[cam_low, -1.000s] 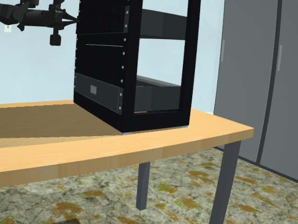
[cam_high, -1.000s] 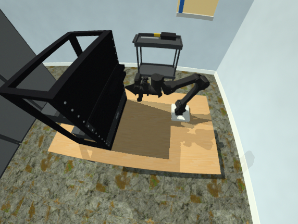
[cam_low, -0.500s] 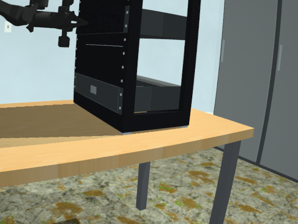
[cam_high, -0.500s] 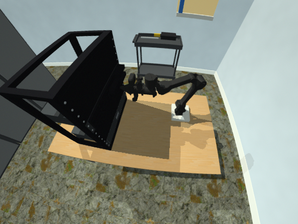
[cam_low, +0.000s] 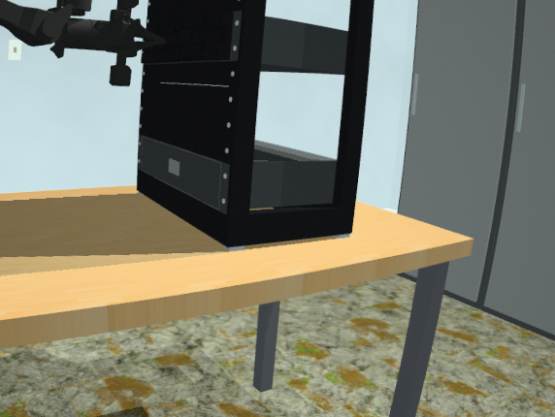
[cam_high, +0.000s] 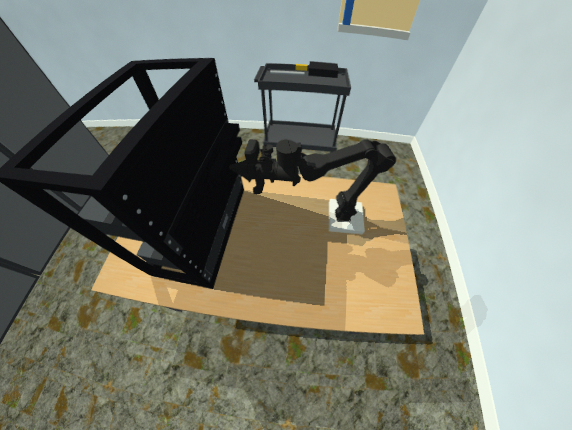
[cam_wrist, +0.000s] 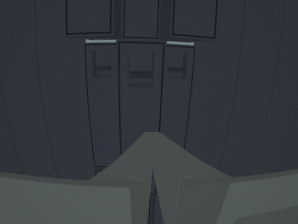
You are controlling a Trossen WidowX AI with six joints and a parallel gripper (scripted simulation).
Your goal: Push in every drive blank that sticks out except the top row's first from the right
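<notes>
Reaches from a white square base plate point(cam_high: 359, 228) across a light wooden table point(cam_high: 375, 305) point(cam_low: 146, 286), with the black two-fingered gripper point(cam_high: 233, 169) point(cam_low: 164, 41) point(cam_wrist: 151, 139) fully closed on nothing, fingertips together. Points the tips toward the front of a tall black metal rack point(cam_high: 50, 178) point(cam_low: 243, 145), upright on the same table. In the wrist view, overlaps the lower part of a dark rectangular middle drive blank point(cam_wrist: 141, 107), between a narrow dark left-hand blank point(cam_wrist: 104, 120) and a narrow dark right-hand blank point(cam_wrist: 175, 110). Cannot tell whether to call the tips touching or just apart from the front, nor which row to name. Shows pale horizontal strips point(cam_wrist: 101, 41) point(cam_wrist: 180, 43) above both outer blanks, and recessed latches near the tops of all three. Carries a dark grey flat panel point(cam_low: 194, 176) low on the rack front. Includes a dark grey two-shelf cart point(cam_high: 305, 88) near the wall, well apart from the gripper.
</notes>
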